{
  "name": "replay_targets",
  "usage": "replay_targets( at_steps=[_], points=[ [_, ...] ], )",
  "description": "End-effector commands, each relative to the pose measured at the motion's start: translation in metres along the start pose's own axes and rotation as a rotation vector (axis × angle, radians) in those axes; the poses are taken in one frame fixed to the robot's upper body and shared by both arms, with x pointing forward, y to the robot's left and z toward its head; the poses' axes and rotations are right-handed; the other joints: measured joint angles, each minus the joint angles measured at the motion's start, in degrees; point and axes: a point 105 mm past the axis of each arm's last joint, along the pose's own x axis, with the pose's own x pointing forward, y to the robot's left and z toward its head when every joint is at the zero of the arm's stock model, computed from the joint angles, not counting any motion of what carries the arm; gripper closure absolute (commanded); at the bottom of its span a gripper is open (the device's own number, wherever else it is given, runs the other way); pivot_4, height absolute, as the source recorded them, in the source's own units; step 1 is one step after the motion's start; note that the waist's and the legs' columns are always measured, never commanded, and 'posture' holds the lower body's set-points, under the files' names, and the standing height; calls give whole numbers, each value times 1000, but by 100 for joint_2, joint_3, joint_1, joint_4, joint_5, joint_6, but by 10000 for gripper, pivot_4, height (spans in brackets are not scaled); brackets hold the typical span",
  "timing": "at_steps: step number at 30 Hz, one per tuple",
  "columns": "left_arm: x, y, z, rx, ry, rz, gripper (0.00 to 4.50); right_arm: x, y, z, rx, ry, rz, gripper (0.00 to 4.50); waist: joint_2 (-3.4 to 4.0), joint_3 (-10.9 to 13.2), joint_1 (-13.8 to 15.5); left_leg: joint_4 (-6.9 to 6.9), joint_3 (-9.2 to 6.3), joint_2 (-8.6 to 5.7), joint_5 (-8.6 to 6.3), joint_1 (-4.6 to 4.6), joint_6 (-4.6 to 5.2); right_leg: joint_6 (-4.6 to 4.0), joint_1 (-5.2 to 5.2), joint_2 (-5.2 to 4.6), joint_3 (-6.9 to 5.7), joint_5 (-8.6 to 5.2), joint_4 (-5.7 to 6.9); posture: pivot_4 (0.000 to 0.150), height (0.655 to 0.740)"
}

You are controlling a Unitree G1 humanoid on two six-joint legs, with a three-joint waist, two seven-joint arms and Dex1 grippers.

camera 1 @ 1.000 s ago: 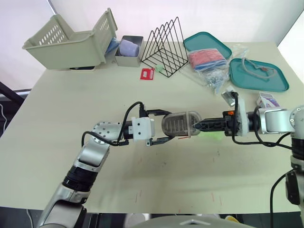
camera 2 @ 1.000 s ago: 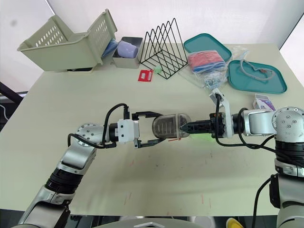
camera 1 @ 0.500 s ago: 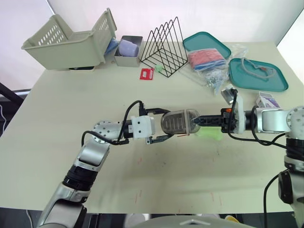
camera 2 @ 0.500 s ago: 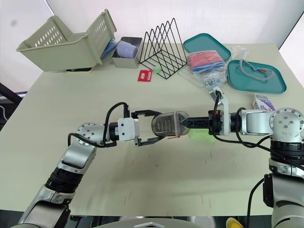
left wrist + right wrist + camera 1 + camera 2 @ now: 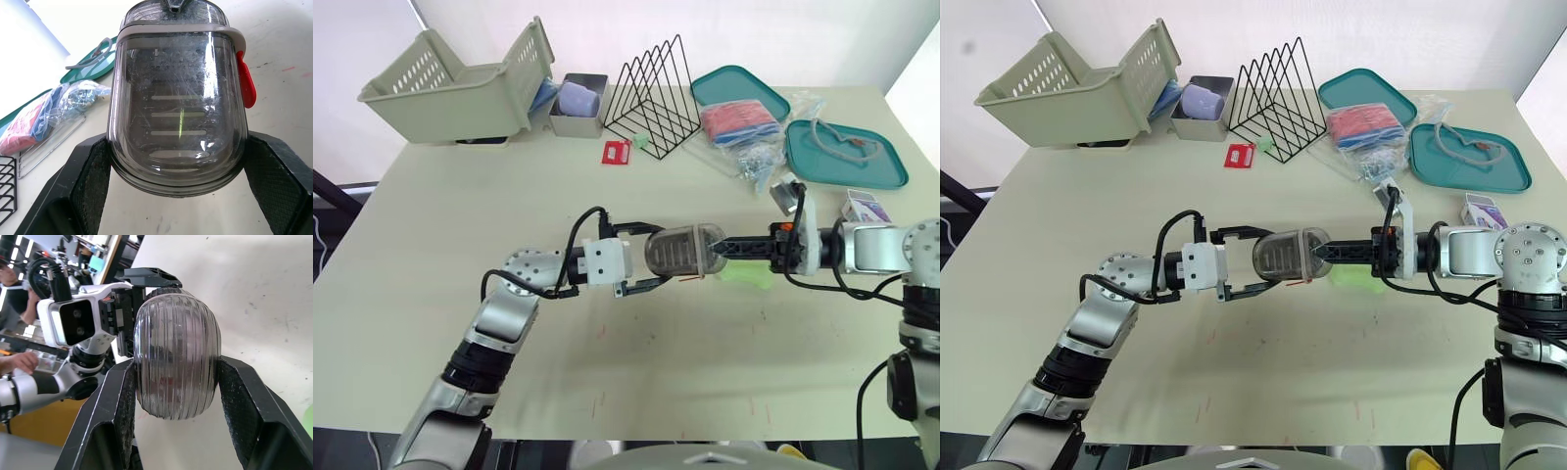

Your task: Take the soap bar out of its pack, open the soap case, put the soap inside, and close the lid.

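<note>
Hanging closed between the two arms over mid-worktop, the smoky soap case (image 5: 683, 252) is clamped by the left jaws from 9 o'clock and by the right jaws from 3 o'clock. The green soap bar (image 5: 749, 277) lies unwrapped on the worktop (image 5: 705, 372) at the case's 4 o'clock, under the right jaws.

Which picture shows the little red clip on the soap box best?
The left wrist view: the red clip sits plain on the side of the soap case. The eye views show it as a tiny red sliver at the case's edge; the right wrist view shows the case's ribbed end.
</note>
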Motion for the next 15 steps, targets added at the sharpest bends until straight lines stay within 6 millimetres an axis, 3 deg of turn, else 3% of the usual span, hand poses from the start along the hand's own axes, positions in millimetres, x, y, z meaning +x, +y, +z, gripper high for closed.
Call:
replay_targets(
  at_steps=[1, 15],
  points=[
    [-4, 2, 1, 5, 1, 3, 7617, -8, 17, 9, -46, -41, 81, 26169, 0, 0, 0, 0, 0, 0, 0, 0, 0, 0, 0, 0, 0, 0, 0, 1500, 7400],
    [-4, 2, -1, -5, 7, -6, 7617, -17, 20, 8, -20, -43, 130, 26169, 0, 0, 1, -2, 0, 0, 0, 0, 0, 0, 0, 0, 0, 0, -1, 1500, 7400]
  ],
)
